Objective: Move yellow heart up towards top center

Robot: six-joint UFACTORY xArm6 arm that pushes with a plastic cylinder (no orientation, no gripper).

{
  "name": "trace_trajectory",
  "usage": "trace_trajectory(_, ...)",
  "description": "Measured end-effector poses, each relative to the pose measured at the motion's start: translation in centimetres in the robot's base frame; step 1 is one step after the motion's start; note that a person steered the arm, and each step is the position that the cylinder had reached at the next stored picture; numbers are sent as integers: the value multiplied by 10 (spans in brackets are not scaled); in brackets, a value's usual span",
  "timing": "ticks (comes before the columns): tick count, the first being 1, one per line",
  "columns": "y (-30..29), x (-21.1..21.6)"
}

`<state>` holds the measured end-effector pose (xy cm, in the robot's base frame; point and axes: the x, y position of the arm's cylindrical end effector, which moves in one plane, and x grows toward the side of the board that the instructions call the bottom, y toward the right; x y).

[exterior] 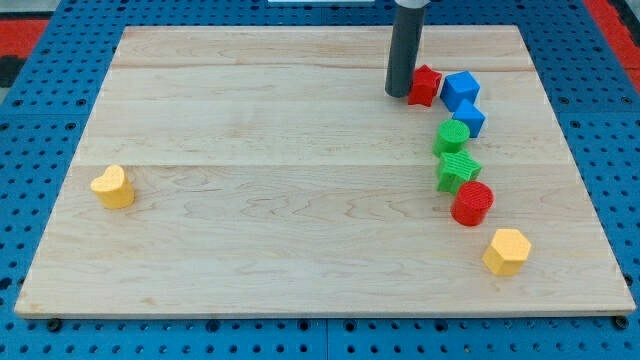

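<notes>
Closest to the view's bottom, toward the right, a yellow hexagon block (pixel 506 251) lies on a pale wooden board (pixel 280 200) that rests on a blue pegboard table (pixel 40 150). Above it, a loose column of blocks climbs toward the view's top right: a red cylinder (pixel 472 203), then a green star (pixel 458 171) touching it, then a green cylinder (pixel 452 137), then two blue blocks, one (pixel 468 118) just below the other (pixel 460 90). Beside the upper blue block, on its left, lies a red star. My tip (pixel 399 94), the lower end of a straight dark rod with no jaws to open or close, rests on the board right against the red block's left side. Well apart from all this, the yellow heart (pixel 113 187) lies alone near the board's left edge, about halfway down, far from my tip.
</notes>
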<state>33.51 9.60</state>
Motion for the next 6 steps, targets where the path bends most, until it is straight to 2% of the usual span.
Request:
trace_trajectory(1, -16, 64)
trace_trajectory(2, -57, 130)
trace_trajectory(3, -139, 175)
trace_trajectory(5, -329, 230)
trace_trajectory(6, -395, 223)
